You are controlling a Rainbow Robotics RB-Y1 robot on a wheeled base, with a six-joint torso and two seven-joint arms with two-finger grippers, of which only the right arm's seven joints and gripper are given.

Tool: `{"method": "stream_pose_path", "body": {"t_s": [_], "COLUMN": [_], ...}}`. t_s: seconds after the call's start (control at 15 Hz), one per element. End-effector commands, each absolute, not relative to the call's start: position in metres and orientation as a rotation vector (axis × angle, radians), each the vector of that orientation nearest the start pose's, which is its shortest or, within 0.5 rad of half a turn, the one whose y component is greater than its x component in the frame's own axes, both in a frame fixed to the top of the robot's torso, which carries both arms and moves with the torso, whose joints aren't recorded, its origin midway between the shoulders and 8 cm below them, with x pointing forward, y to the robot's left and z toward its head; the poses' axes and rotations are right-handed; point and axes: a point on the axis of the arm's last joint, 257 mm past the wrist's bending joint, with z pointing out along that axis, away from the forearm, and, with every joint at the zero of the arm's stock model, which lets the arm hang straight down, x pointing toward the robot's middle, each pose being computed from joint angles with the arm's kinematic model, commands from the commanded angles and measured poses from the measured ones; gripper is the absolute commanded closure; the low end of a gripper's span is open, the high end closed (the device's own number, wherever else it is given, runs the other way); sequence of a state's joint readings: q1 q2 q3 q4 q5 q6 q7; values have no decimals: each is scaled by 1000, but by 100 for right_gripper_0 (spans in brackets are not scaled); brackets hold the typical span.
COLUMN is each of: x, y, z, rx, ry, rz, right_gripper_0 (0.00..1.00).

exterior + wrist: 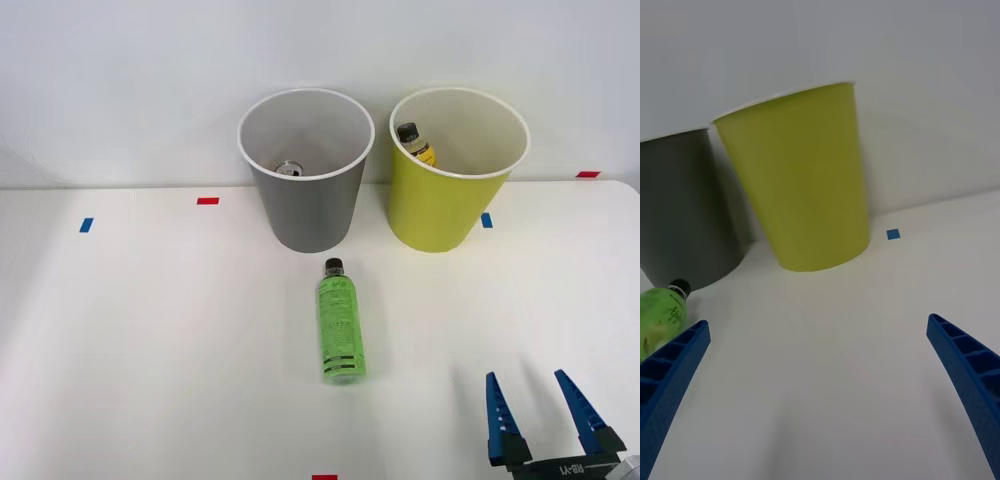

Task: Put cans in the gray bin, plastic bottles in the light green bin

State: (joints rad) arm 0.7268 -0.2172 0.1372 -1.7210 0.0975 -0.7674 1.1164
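Two tall tapered buckets stand side by side at the back of the white table (150, 330), close to the wall: the gray bin with the white inside and white rim (308, 210) on the left, the yellow-green bin of the same shape (440, 205) on the right, a narrow gap between them. Down inside the gray one, a small metal can (290, 169) shows just its silvery round top. Over in the yellow-green one, a stout yellow-labelled plastic bottle with a black cap (415, 143) leans against the inner wall on the left side. Out on the open table, in front of the gray bin and apart from it, a slim bright green plastic bottle with black bands (340, 325) lies on its side, black cap pointing toward the buckets. And there's the right gripper (548, 405) at the near right of the table, well off to the right of the green bottle, its two blue ribbed fingers (497, 415) spread wide apart with nothing between them. From the wrist camera the fingers sit at the two corners, the yellow-green bin straight ahead, the gray bin beside it, and the green bottle's capped end peeking in just by one finger. Small red tape marks (207, 201) and blue tape marks (86, 225) dot the tabletop
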Motion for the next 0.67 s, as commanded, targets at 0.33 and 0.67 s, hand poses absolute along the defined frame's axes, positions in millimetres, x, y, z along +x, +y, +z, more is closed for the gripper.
{"method": "stream_pose_path", "body": {"t_s": [0.33, 0.67], "x": [253, 239], "y": [-241, -235], "z": [-277, -280], "rx": [-17, -44], "ry": [1444, 1455], "rz": [189, 186], "right_gripper_0": [0, 0]}}
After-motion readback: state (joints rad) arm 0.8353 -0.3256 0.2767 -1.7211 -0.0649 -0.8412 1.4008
